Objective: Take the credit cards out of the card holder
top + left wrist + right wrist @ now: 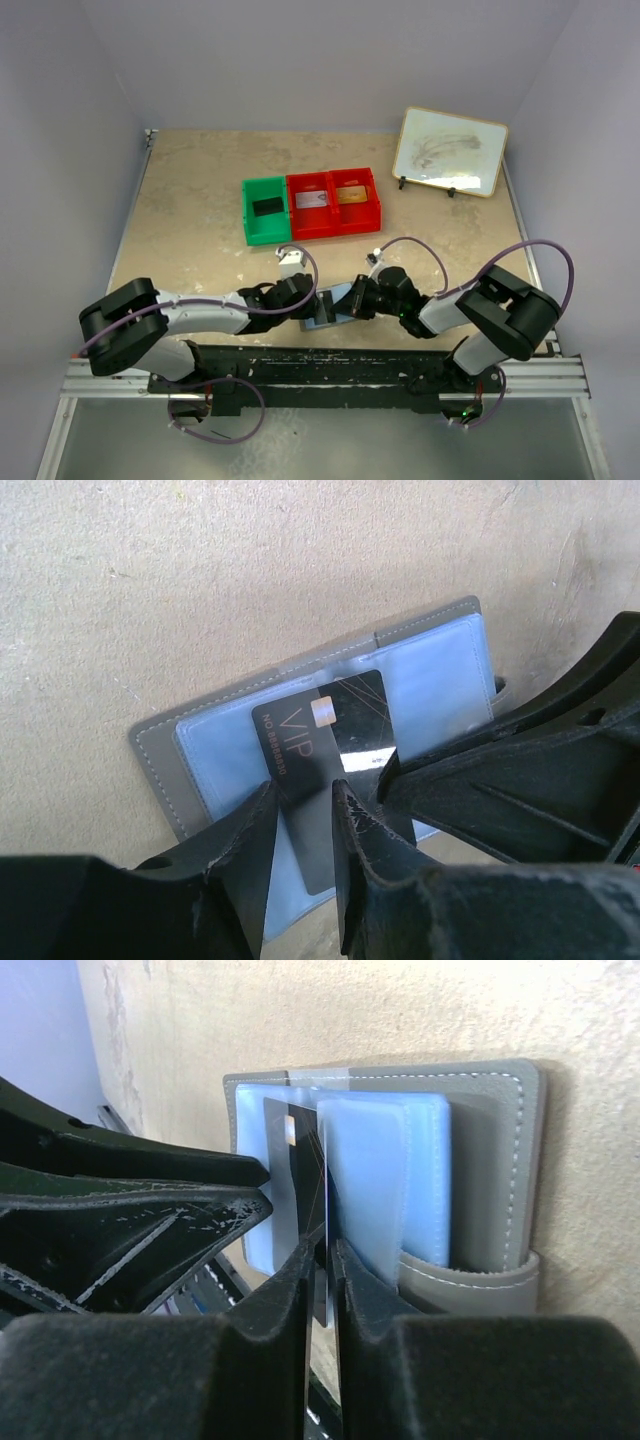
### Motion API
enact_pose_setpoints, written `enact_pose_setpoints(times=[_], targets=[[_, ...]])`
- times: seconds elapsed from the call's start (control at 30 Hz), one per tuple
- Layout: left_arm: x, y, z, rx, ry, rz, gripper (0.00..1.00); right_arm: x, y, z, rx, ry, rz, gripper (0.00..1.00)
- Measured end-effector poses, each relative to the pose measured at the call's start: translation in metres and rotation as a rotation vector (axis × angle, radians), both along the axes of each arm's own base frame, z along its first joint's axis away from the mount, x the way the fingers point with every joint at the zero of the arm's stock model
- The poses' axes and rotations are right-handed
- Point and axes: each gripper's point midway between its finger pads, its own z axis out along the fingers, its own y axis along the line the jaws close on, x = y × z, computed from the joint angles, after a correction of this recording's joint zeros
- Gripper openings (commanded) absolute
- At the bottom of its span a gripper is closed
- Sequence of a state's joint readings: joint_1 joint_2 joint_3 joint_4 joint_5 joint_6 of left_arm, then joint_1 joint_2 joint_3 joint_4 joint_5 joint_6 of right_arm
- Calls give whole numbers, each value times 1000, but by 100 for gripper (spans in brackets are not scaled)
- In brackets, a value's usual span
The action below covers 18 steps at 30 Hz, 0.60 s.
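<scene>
The card holder (pixel 160 750) is a grey stitched wallet with blue plastic sleeves, lying open on the table near the arms (pixel 330 308). A black credit card (pixel 320 730) marked VIP sticks partway out of a sleeve. My left gripper (pixel 305 790) is open, its fingers spread over the card's near end. In the right wrist view a blue sleeve stands edge-on between the fingers of my right gripper (pixel 322 1255). Those jaws are parted only narrowly, with thin slits beside the sleeve. The holder's grey cover (pixel 490 1160) lies to the right.
Behind the holder stand a green bin (pixel 252 215) holding a dark card and a red bin (pixel 335 228) with a pale card and a gold card (pixel 351 194). A framed whiteboard (pixel 450 150) leans at the back right. The arms' rail (pixel 320 365) runs along the near edge.
</scene>
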State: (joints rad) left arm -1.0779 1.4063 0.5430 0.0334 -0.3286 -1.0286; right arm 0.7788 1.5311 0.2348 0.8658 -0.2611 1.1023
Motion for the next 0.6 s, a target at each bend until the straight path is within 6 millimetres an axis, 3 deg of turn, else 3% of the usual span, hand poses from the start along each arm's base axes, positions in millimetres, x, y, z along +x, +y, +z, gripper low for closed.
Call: enact_pose_setpoints(times=[0.17, 0.6], targets=[[0, -2, -3, 2, -1, -4, 22, 0, 4, 3, 15, -5, 17, 27], [2, -6, -3, 25, -8, -2, 19, 7, 6, 6, -23, -34, 46, 28]])
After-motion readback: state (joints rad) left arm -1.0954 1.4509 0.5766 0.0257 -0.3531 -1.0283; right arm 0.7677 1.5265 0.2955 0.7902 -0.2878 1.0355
